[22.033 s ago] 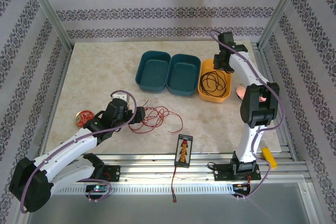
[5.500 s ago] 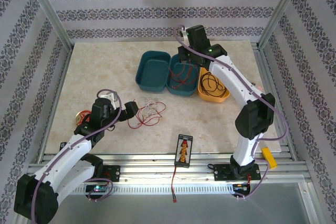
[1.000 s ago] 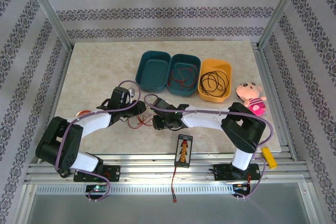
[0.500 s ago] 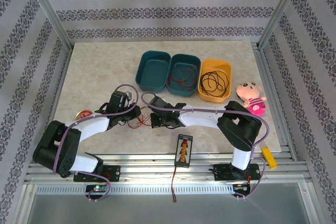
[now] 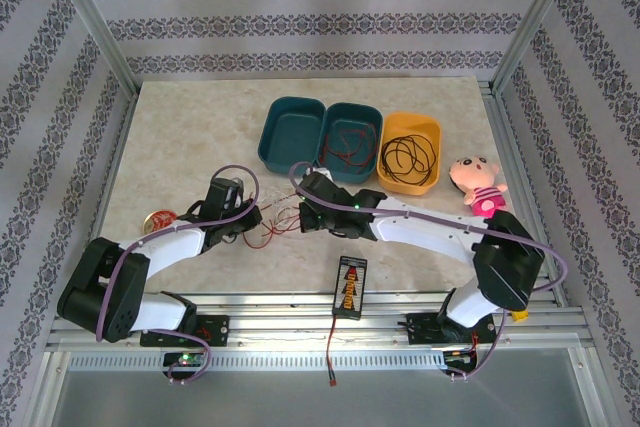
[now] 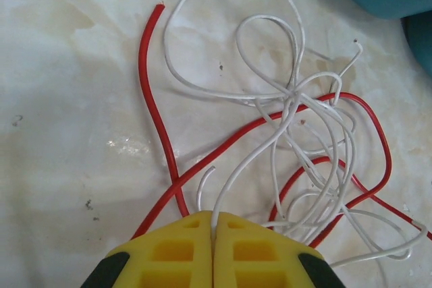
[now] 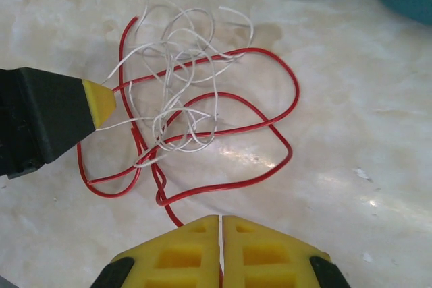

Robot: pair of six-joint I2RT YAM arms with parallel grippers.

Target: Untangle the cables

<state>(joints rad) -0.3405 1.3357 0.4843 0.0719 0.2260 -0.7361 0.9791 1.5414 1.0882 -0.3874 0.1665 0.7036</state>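
Observation:
A tangle of a red cable (image 6: 152, 99) and a whitish cable (image 6: 283, 99) lies on the table between my two grippers, at the table's front middle (image 5: 278, 223). My left gripper (image 6: 214, 224) is shut on a strand of the whitish cable. From the other side, my right gripper (image 7: 221, 219) is shut on the red cable (image 7: 283, 119), which runs into its jaws. The whitish loops (image 7: 182, 52) sit over the red ones. A black cable (image 5: 405, 155) lies coiled in the yellow bin (image 5: 430, 129). Another red wire (image 5: 345, 142) lies in the right teal bin (image 5: 372, 117).
An empty teal bin (image 5: 292, 134) stands left of the other one. A plush pig (image 5: 475, 179) lies right of the yellow bin. A small black device (image 5: 349, 285) sits at the front edge, a round tin (image 5: 160, 221) at the left.
Both grippers have closed, the left on the whitish strand and the right on the red one. The right arm's elbow has swung out to the right.

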